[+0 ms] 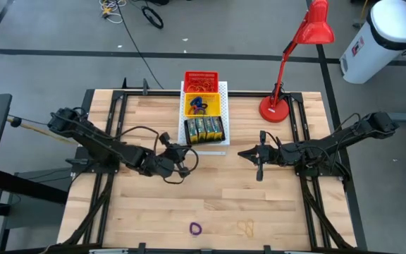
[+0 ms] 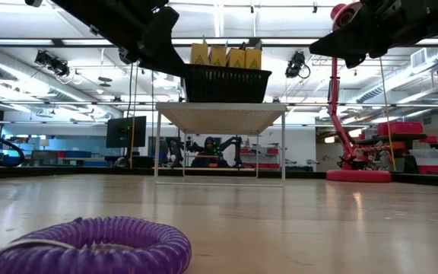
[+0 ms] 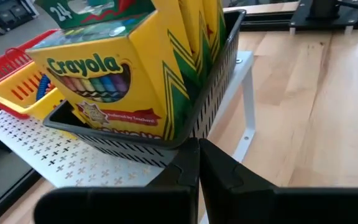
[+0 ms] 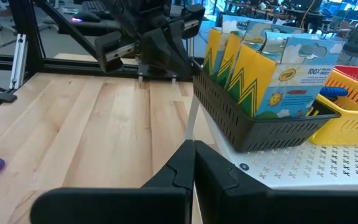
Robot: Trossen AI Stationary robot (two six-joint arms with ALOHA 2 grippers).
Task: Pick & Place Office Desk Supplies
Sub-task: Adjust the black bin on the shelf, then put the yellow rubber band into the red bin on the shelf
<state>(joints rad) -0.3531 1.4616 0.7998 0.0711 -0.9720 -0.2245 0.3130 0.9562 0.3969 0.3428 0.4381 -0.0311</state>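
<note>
Crayon boxes (image 1: pixel 203 130) binned, left end effector (image 1: pixel 186 158) beside – closed, right end effector (image 1: pixel 243 153) closed

The nearest crayon box (image 3: pixel 114 81) in the black basket (image 3: pixel 213 93) carried the brand name "Crayola" in green letters across its yellow front, above a row of pictured crayons. Its green top flap showed the number "24" in white. A line of small white print ran along a red band lower on that front but was too small to read. In the right wrist view, the light-blue back of a box (image 4: pixel 294 78) bore small print beginning "100%", the rest illegible.
</note>
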